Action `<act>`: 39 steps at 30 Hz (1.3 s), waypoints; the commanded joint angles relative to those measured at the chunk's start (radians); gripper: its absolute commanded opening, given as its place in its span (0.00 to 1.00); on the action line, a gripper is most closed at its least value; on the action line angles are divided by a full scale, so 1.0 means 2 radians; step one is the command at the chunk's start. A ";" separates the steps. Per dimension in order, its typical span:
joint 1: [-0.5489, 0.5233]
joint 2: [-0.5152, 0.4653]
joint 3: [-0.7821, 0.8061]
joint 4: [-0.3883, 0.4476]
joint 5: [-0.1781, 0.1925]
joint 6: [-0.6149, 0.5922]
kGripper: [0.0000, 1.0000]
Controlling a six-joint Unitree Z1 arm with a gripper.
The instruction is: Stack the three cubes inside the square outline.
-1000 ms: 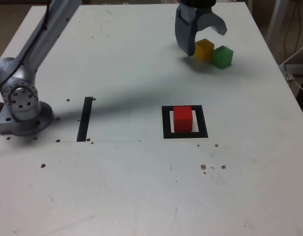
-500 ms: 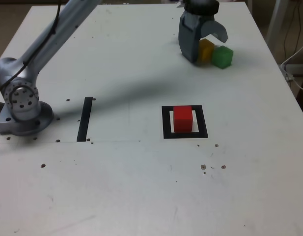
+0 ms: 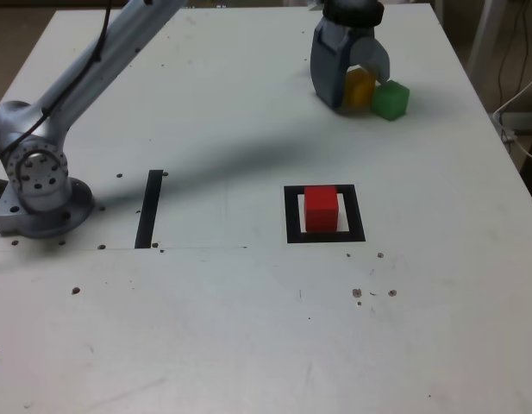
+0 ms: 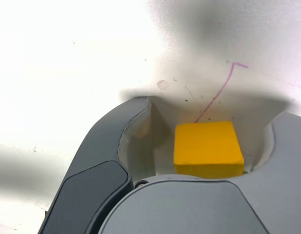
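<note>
Jaws of our gripper (image 3: pixel 359 84) straddle the yellow cube (image 4: pixel 207 148) at the exterior view's upper right, gaps showing, not yet clamped; green cube (image 3: pixel 391 99) touches beside; red cube (image 3: pixel 321 208) waits inside the square outline (image 3: pixel 291 216).

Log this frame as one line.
gripper: open around yellow cube | green cube: beside it | red cube: in square outline

No readable text, label, brand or number appears anywhere; the table (image 3: pixel 248 328) bears only a pink pen scrawl (image 4: pixel 218 92) that spells nothing.
</note>
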 commanded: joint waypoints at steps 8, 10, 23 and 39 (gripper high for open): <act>-0.006 0.001 0.001 0.013 0.009 0.001 0.32; -0.006 0.000 0.002 0.015 0.010 0.002 0.32; -0.022 -0.043 0.038 0.024 0.017 0.011 0.32; -0.131 -0.205 0.229 0.005 0.012 0.012 0.32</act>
